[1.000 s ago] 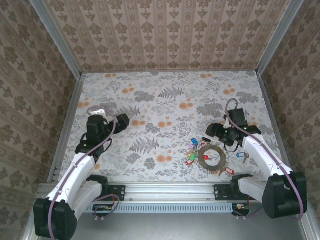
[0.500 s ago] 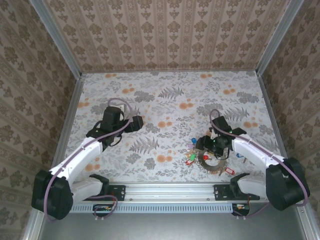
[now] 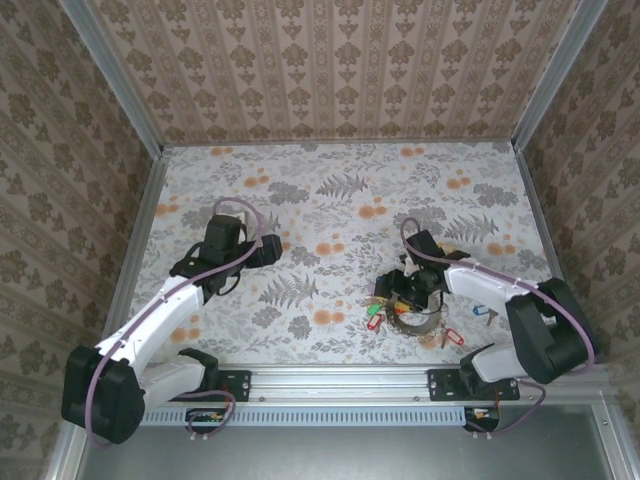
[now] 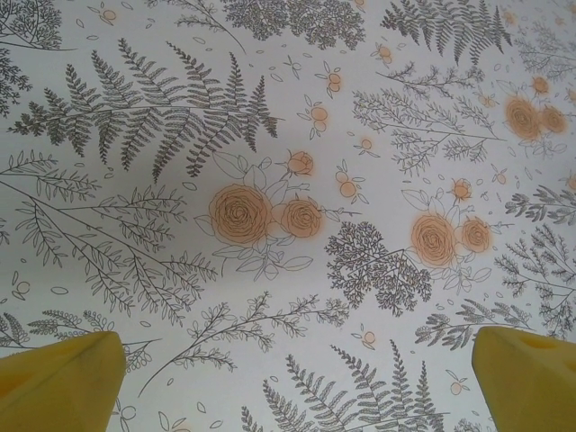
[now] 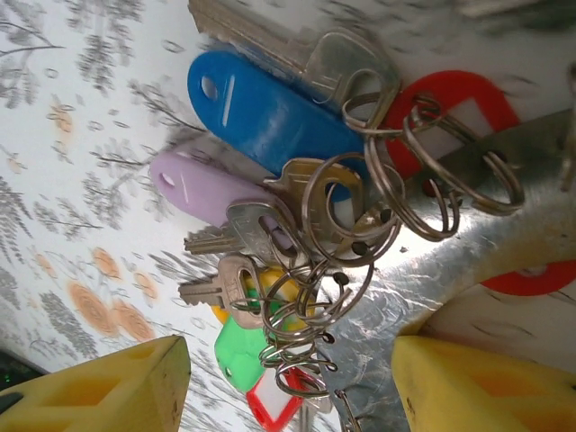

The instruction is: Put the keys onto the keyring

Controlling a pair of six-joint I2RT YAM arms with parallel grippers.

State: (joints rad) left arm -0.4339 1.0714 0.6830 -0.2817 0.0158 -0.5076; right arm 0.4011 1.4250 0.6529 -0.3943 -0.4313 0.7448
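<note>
The keyring (image 3: 408, 322) lies at the near right of the table, a flat metal ring hung with silver keys and coloured tags. My right gripper (image 3: 402, 291) hangs low over its left side, jaws open. In the right wrist view the yellow fingers (image 5: 99, 387) straddle a cluster of split rings and keys (image 5: 324, 270) with blue, lilac, green, yellow and red tags, beside the metal band of the keyring (image 5: 486, 234). A loose key with a blue tag (image 3: 479, 310) lies right of the ring. My left gripper (image 3: 270, 250) stands open over bare cloth, and its fingertips (image 4: 63, 382) hold nothing.
A floral tablecloth (image 3: 330, 200) covers the table, boxed in by patterned walls (image 3: 330, 70) at the back and both sides. A metal rail (image 3: 340, 380) carries the arm bases along the near edge. A red tag (image 3: 451, 337) sticks out from the ring's near right.
My right gripper moved left and down onto the keyring's left side, and its jaws narrowed a little. The left gripper swung forward and to the right, then held still.
</note>
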